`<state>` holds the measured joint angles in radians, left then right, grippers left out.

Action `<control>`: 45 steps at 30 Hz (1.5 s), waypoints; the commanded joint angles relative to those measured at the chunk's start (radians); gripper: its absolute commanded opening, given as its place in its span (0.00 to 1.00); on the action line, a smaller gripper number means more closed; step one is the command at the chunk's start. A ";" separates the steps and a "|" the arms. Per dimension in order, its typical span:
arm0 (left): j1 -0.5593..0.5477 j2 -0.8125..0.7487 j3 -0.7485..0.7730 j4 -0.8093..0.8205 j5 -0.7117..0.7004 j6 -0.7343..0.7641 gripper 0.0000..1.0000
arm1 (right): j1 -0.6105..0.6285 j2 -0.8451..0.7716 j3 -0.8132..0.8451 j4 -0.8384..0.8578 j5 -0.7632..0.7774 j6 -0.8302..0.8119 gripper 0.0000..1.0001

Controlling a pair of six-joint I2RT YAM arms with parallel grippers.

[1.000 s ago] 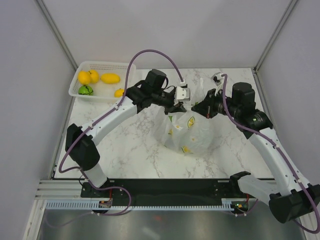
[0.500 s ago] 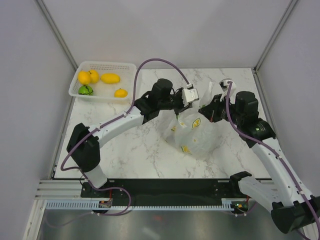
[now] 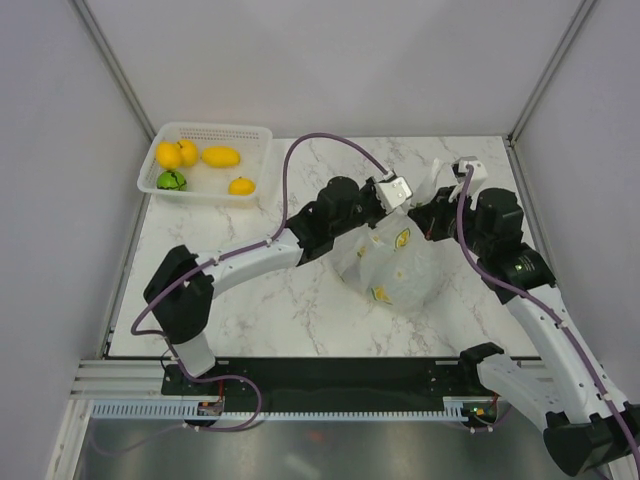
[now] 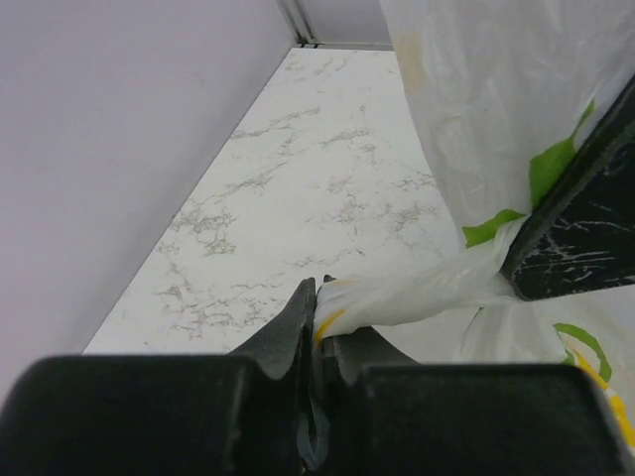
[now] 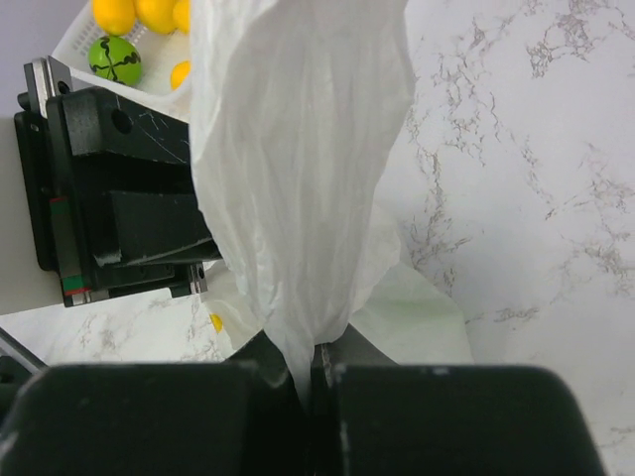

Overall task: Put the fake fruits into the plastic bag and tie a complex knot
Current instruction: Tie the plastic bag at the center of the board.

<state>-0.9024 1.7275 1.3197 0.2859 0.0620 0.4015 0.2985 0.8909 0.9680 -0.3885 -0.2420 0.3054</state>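
The plastic bag [image 3: 398,268], white with lemon prints, stands bulging on the marble table between my two grippers. My left gripper [image 3: 398,208] is shut on a twisted strip of one handle [image 4: 417,293], pinched at the fingertips of the gripper [image 4: 322,299]. My right gripper [image 3: 424,214] is shut on the other handle [image 5: 298,178], a broad crinkled sheet that narrows into its jaws [image 5: 313,362]. Both grippers sit close together over the bag's top. No knot shows; the spot between the grippers is hidden. Yellow fake fruits [image 3: 221,156] and a green one [image 3: 171,180] lie in the basket.
The white perforated basket [image 3: 215,129] stands at the table's back left corner, far from the bag. Grey walls close in the left, back and right sides. The left gripper's black body [image 5: 119,198] sits close beside the right one's handle.
Both grippers and the bag have shifted to the right and slightly back. The left arm has stretched further across the table. Each gripper still holds its handle.
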 commanded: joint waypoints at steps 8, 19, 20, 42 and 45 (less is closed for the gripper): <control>0.030 0.026 0.119 0.041 -0.228 0.036 0.02 | 0.005 0.040 0.003 0.099 0.026 0.009 0.00; 0.040 -0.039 0.112 -0.044 -0.379 0.039 0.04 | 0.031 0.173 0.094 0.152 -0.039 -0.032 0.00; 0.043 -0.033 0.111 -0.045 -0.381 0.025 0.04 | 0.031 0.181 0.089 0.158 -0.040 -0.041 0.00; 0.072 -0.117 0.188 -0.252 -0.179 -0.193 0.54 | 0.028 0.236 0.074 0.221 -0.043 -0.072 0.00; 0.074 -0.141 0.167 -0.280 -0.133 -0.190 0.55 | 0.025 0.244 0.078 0.221 -0.037 -0.069 0.00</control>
<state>-0.8368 1.6619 1.4769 0.0021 -0.1257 0.2611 0.3290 1.1225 1.0218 -0.1650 -0.2760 0.2462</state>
